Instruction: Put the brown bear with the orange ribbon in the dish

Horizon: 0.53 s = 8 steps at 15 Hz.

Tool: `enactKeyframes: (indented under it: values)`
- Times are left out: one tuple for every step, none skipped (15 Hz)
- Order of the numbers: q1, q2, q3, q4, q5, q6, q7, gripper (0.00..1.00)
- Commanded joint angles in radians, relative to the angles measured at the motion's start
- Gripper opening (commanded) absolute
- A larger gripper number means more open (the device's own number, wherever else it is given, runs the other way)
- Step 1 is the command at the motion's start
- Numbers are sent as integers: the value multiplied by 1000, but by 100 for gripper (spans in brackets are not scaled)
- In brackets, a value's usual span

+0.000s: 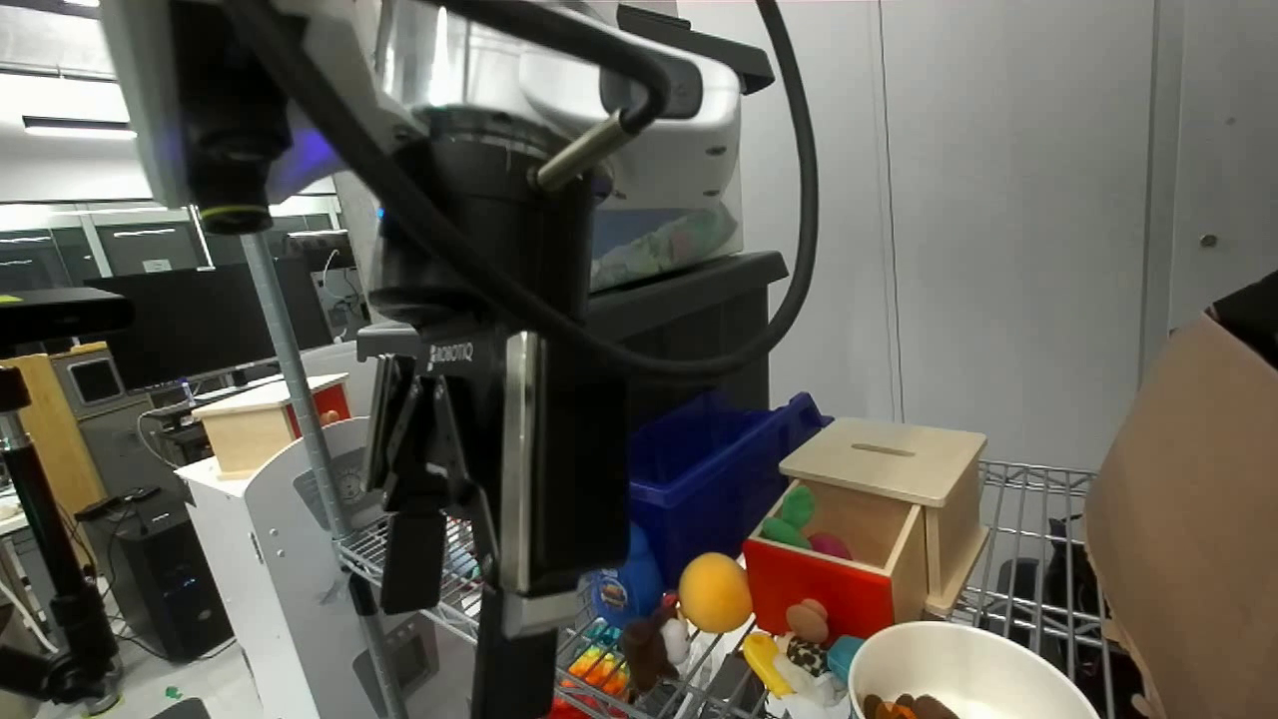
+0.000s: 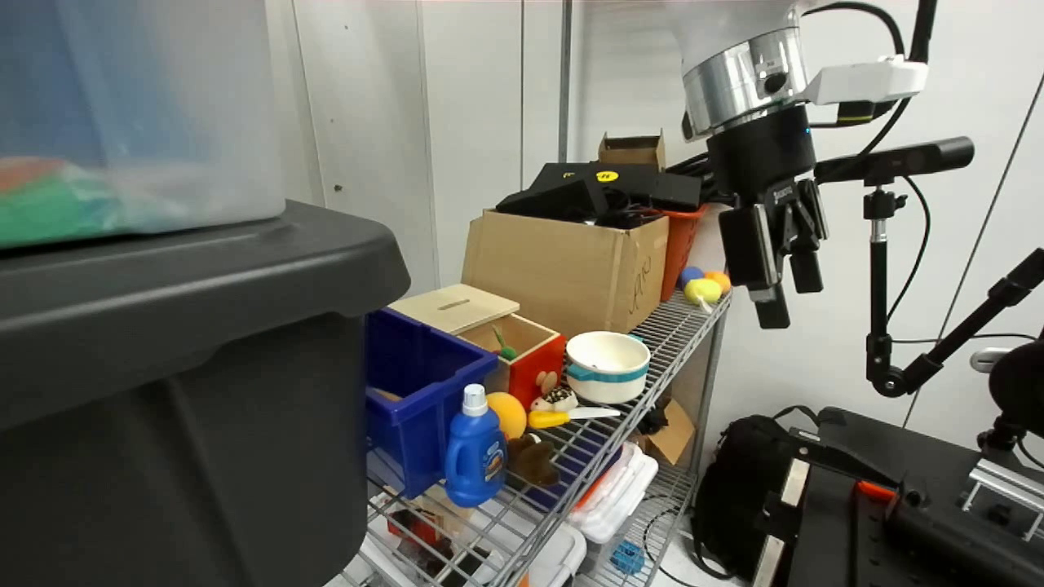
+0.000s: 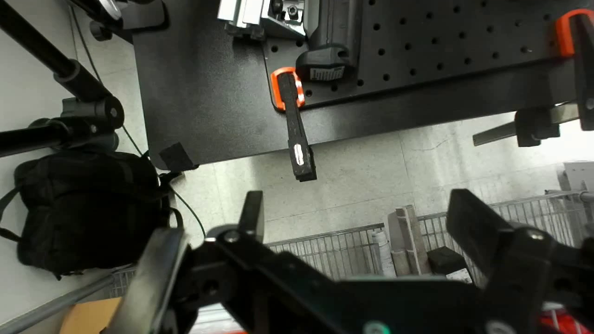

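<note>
Brown bear (image 1: 909,707) prob. in the dish (image 1: 983,667): in an exterior view, brown lumps w/ a spot of orange lie low inside, cut by bottom edge of view, so ID not certain. In an exterior view w/ the dish (image 2: 605,391) whole, its side hides the bottom; no cross-check. Dish is on wire shelf (image 2: 675,330), just beside wooden box (image 1: 879,472).

Claw (image 2: 789,295) high up, well apart fr. dish. Jaws spread wide, nothing betw. them; wrist view has floor (image 3: 352,181) & black bench top (image 3: 209,102) past the tips.

Another brown toy (image 2: 536,465) on shelf, just beside blue bottle (image 2: 475,456), near orange ball (image 2: 507,416); no ribbon I can make out, so prob. not target.

Step, my read: placing done, claw free. Next move calls for little: stay clear of dish, confirm ribbon, stop. If shelf toy's the real one, whole pick is ahead: reach over shelf, straight down, jaws apart, w/o knocking bottle or rolling ball.
</note>
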Motion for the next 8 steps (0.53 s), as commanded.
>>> enactKeyframes:
  values:
    - [-11,-59,-1,-50,-17,3,3,100]
    - [-11,-61,0,-51,-20,-1,4,100]
    - [-13,-64,0,-53,-21,-2,3,100]
    - [-15,-70,-2,-58,-21,-1,1,100]
    - [-17,-75,-3,-65,-21,0,1,100]
    - [-19,-79,-4,-71,-21,1,1,100]
    - [-22,-85,-5,-76,-21,2,0,100]
    - [-25,-89,-6,-81,-22,1,0,100]
